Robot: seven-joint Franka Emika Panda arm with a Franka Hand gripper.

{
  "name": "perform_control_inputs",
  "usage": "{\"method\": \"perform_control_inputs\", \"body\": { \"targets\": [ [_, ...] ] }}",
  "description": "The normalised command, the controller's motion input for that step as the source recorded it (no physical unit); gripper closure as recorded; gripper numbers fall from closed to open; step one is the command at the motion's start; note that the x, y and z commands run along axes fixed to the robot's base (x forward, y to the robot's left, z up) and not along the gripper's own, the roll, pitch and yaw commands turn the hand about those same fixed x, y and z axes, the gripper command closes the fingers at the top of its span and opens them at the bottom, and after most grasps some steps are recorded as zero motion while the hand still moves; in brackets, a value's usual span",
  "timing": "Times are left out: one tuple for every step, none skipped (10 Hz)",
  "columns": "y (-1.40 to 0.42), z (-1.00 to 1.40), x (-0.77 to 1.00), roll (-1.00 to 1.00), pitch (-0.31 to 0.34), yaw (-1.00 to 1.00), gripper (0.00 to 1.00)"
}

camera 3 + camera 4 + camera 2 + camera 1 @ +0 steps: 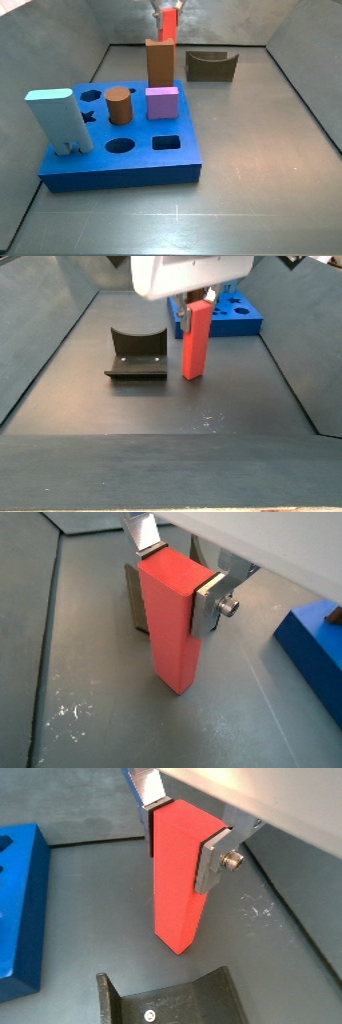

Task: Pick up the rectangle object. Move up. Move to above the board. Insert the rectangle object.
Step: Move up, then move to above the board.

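The red block [195,340] stands straight up, long axis vertical, with smooth plain faces and a square section, and in a side view its bottom end looks at or just above the dark floor [160,406]. The gripper [187,830] is clamped on its upper part, silver finger plates [213,861] pressed flat against opposite sides. It's out in the open between the dark U-shaped fixture [138,354] and the thick blue board [230,313] with its shaped holes.

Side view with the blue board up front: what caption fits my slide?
Hand holds the red block behind the blue board.
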Motion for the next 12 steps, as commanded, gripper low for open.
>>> {"method": "perform_control_inputs", "body": {
  "targets": [
    [0.01,0.75,0.00,0.00,0.014,0.00,1.00],
    [0.01,0.57,0.00,0.01,0.028,-0.01,1.00],
    [0.01,0.47,0.00,0.01,0.036,-0.01,1.00],
    [0.01,0.22,0.01,0.01,0.061,-0.01,1.00],
    [0.39,1.00,0.05,0.26,0.127,-0.33,1.00],
    [0.41,1.00,0.06,0.24,0.141,-0.31,1.00],
    [0.35,1.00,0.05,0.17,0.142,-0.23,1.00],
    [0.30,1.00,0.05,0.12,0.131,-0.15,1.00],
    [0.26,1.00,0.04,0.08,0.116,-0.10,1.00],
    [0.21,0.98,0.03,0.05,0.102,-0.06,1.00],
    [0.14,0.83,0.02,0.04,0.095,-0.05,1.00],
    [0.08,0.64,0.01,0.04,0.088,-0.03,1.00]
  ]
}}
